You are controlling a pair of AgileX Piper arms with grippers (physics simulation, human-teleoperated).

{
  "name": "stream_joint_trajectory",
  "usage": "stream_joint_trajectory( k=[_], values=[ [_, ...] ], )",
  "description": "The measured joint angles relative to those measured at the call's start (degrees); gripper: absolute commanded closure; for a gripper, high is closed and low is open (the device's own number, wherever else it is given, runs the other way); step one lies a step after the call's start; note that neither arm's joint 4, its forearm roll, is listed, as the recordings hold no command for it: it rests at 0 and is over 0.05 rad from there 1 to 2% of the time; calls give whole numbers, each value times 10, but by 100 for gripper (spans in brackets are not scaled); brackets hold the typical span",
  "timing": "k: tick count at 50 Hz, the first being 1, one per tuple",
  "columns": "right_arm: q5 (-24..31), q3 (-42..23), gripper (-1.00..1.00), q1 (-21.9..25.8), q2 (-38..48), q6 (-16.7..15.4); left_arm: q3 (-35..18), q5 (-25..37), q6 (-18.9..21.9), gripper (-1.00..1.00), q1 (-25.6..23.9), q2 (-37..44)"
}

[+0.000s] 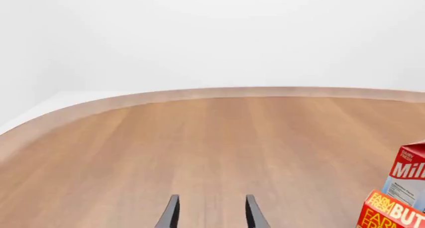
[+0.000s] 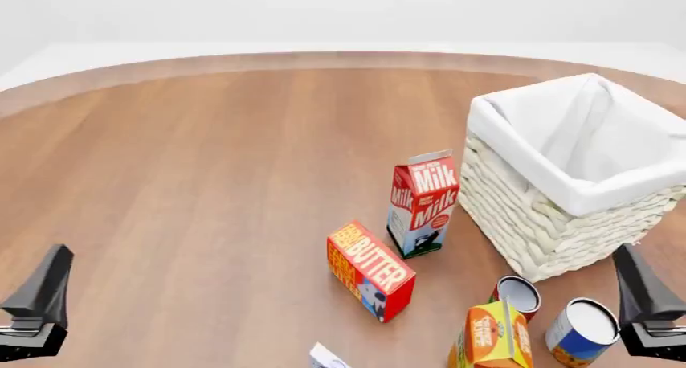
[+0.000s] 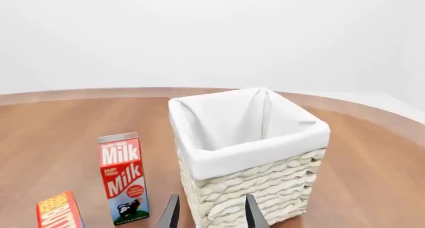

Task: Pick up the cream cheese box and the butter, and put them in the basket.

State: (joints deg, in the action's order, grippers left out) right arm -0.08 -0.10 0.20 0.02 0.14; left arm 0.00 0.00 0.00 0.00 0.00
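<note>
a: where's the butter right now?

b: lying on the wooden table, a little toward the near edge, just in front of the upright milk carton. its red-orange face with the big lettering is up, and the blue end faces the near side.

a: and the cream cheese box?

b: only a white corner of it shows at the bottom edge of the front view, nearer than the butter and slightly left of it. little more can be told.

a: the basket?

b: far right on the table, standing upright, white cloth liner folded over the rim, nothing seen inside. the milk carton stands just to its left.

a: how do the claws sit against all that?

b: the left claw is at the near left corner of the front view, well apart from the butter, which lies off to its right. the left wrist view shows its two fingers parted with bare table between them, so it's released. the butter and milk only clip that view's edge.

a: the right one?

b: the right claw is at the near right corner, near the basket. its fingers are spread too, gripping nothing, with the basket's woven wall straight ahead of them.

a: anything else down there?

b: an orange juice carton, a red can and a blue can lie between the butter and the right claw.
</note>
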Motion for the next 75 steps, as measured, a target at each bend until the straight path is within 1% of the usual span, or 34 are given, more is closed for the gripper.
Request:
stream_joint_trajectory(
  k=[5,13,21,29,34,41,48,60,69,75],
  values=[
    [5,-6,-100,3,1,3,0,0,0,-100,0,0],
    [27,-44,-100,15,23,4,0,0,0,-100,0,0],
    [62,-112,-100,68,89,-7,0,0,0,-100,0,0],
    [112,-199,-100,137,168,-1,0,0,0,-100,0,0],
    [135,-245,-100,173,214,0,0,0,0,-100,0,0],
    [153,-287,-100,208,257,4,0,0,0,-100,0,0],
    [180,-353,-100,252,336,5,0,0,0,-100,0,0],
    [205,-430,-100,308,440,0,0,0,0,-100,0,0],
    [219,-466,-100,333,500,-2,0,0,0,-100,0,0],
    [220,-474,-100,344,527,-2,0,0,0,-100,0,0]
  ],
)
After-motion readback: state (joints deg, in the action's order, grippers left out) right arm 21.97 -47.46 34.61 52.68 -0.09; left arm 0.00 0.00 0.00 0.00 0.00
